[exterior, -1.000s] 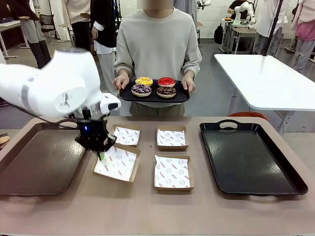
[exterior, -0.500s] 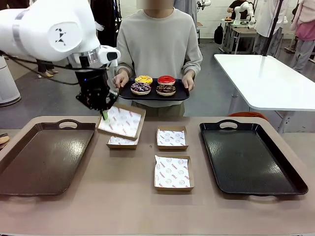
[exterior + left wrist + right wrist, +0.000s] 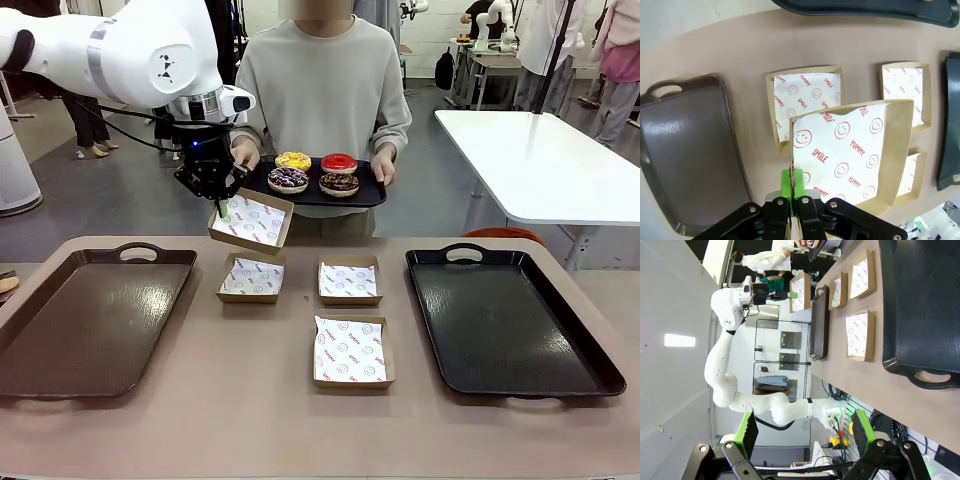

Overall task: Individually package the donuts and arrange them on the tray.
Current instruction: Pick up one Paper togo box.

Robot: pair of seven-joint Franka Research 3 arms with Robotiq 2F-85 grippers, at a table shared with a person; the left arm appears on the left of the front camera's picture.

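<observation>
Left gripper (image 3: pixel 218 205), clamped on the rim of a shallow brown cardboard box with printed white paper (image 3: pixel 250 221), has raised it off the table (image 3: pixel 300 430) towards the far edge. It now hangs just below the person's black tray (image 3: pixel 372 199). Four frosted ring donuts (image 3: pixel 313 172) sit there, unboxed. Loading looks imminent. Right gripper (image 3: pixel 802 427) gapes, empty.
</observation>
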